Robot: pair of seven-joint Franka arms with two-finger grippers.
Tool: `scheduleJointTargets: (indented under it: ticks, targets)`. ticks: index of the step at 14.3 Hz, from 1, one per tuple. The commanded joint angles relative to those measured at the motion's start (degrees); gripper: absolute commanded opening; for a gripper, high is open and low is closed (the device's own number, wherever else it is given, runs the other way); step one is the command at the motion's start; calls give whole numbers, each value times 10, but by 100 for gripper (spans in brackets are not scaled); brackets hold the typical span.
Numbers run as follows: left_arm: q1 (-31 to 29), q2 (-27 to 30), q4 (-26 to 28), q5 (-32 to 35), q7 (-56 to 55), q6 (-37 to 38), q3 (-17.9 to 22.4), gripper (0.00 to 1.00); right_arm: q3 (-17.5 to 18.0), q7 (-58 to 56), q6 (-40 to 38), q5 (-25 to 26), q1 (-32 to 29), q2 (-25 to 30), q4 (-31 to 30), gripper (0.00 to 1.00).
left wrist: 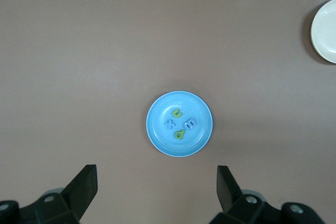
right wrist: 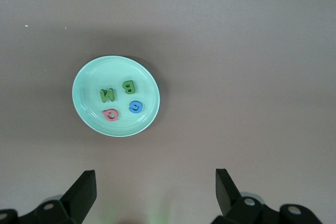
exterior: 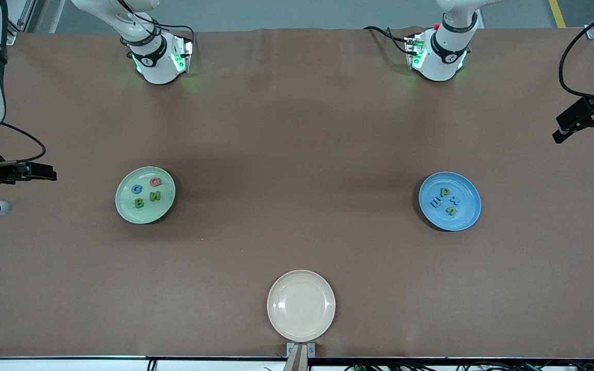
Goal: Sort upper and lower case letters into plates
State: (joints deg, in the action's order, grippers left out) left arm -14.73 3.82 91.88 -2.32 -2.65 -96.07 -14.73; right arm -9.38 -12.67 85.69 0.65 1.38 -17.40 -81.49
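Note:
The pale green plate (exterior: 128, 207) lies toward the right arm's end of the table and holds upper case letters: a blue G (right wrist: 135, 107), a pink Q (right wrist: 111, 113), a green B (right wrist: 129, 86) and a green N (right wrist: 108, 95). The blue plate (exterior: 468, 212) lies toward the left arm's end and holds several lower case letters (left wrist: 180, 124) in yellow-green and blue. My left gripper (left wrist: 156, 174) hangs open and empty high over the table beside the blue plate (left wrist: 155, 129). My right gripper (right wrist: 156, 177) hangs open and empty high beside the green plate (right wrist: 85, 88).
An empty cream plate (exterior: 301, 305) sits at the table's edge nearest the front camera, midway between the arms. The arm bases (exterior: 158, 56) (exterior: 439, 54) stand along the back edge. My black grippers reach in over both ends of the table.

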Motion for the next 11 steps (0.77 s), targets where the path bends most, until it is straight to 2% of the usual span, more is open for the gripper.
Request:
scheduleJointTargets:
  ticks: [1,3,6,9,11]
  targets:
    - [53,7,1,-10,10,8,58,100,0,-4,-17,-17,-11,12,5,100]
    - [86,7,2,-10,11,8,90,100,-2,-6,-16,-13,-15,13,4,100]
    - [102,7,3,-10,10,8,102,100,4,-3,-10,-13,-13,20,4,100]
    - [157,7,3,-9,9,8,155,100,11,3,-7,-14,-15,39,-2,100]
    - [159,7,3,-9,7,8,157,100,11,18,-14,-14,-8,57,-9,100]
